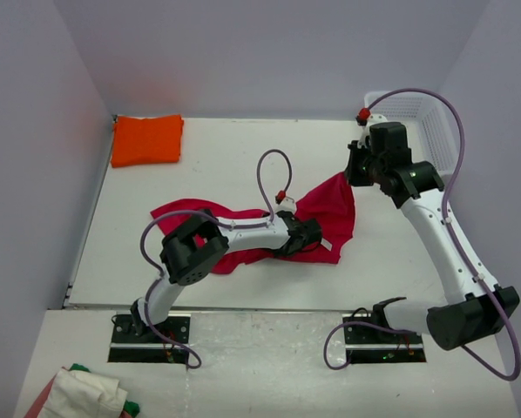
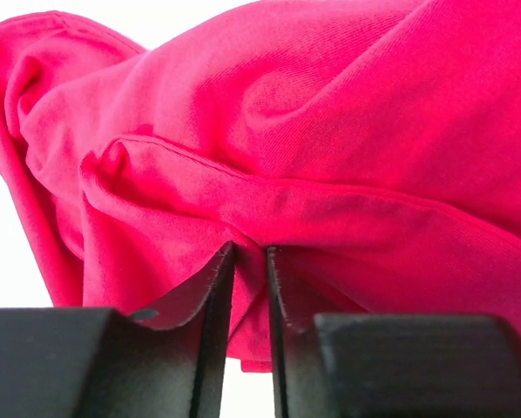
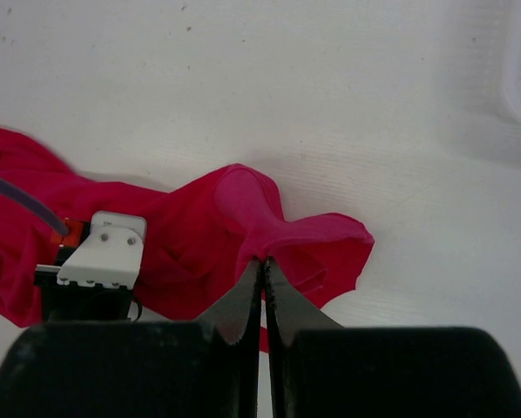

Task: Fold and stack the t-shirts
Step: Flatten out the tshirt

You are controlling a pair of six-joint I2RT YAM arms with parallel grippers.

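Observation:
The crimson-red t-shirt lies crumpled on the white table at the middle, part of it lifted. My left gripper is closing on a fold of its hem, seen close in the left wrist view with red cloth filling the frame. My right gripper is shut on the shirt's upper right corner and holds it off the table; the right wrist view shows the cloth bunched at the tips. The orange t-shirt lies folded at the back left corner.
A white mesh basket stands at the back right. Grey walls close in the table on the left, back and right. A pile of cloth lies off the table at the near left. The left wrist camera housing shows in the right wrist view.

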